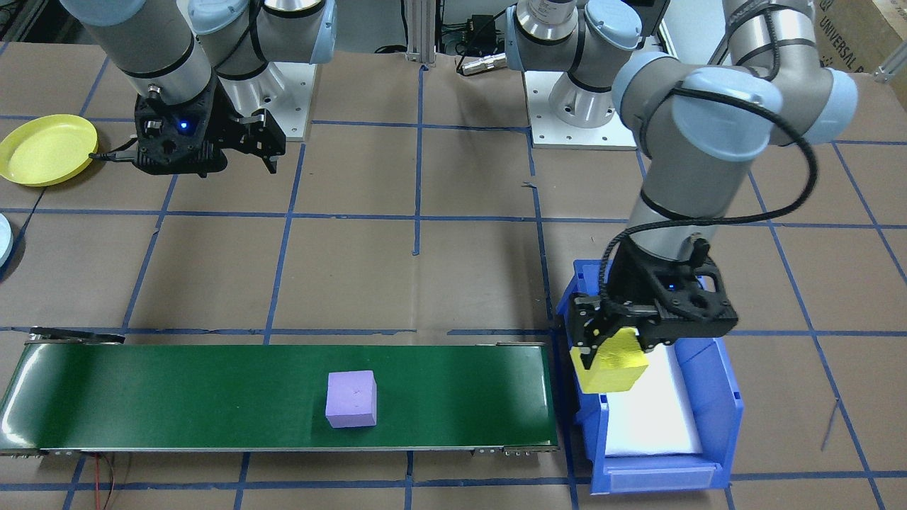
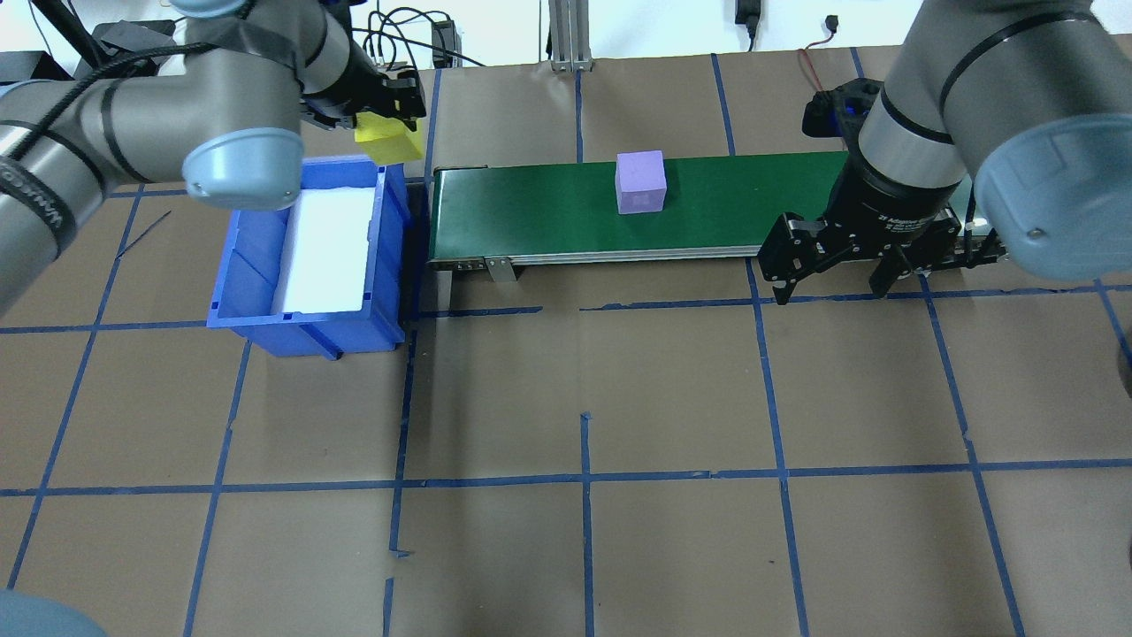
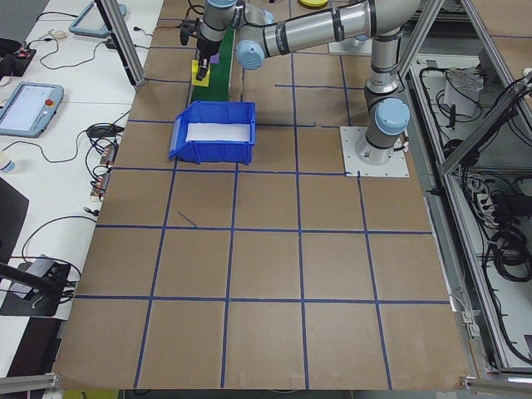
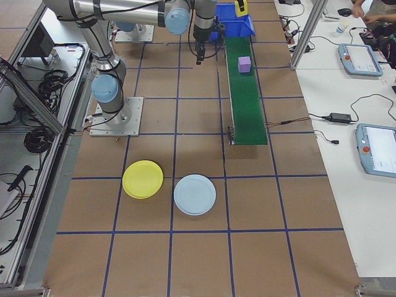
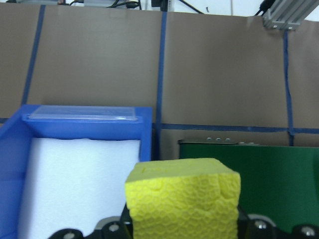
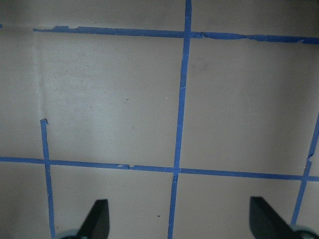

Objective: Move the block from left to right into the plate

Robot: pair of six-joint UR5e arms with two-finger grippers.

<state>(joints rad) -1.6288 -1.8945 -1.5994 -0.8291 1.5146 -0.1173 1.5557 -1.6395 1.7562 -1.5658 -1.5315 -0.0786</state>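
Left gripper: closed on a yellow block, holding it in the air above the far end of the bin, close to the belt's left end; the wrist view shows the block filling the space between the jaws.
Bin: blue, with a white foam pad inside, standing just beside the belt's left end.
Belt: green, running left to right across the far part of the table.
Purple block: resting on the belt near its middle, touched by neither arm.
Right gripper: jaws spread wide and holding nothing, pointing down over bare brown table in front of the belt's middle.
Plates: a yellow plate and a pale blue plate lie side by side past the belt's right end, both bare, well apart from both blocks.
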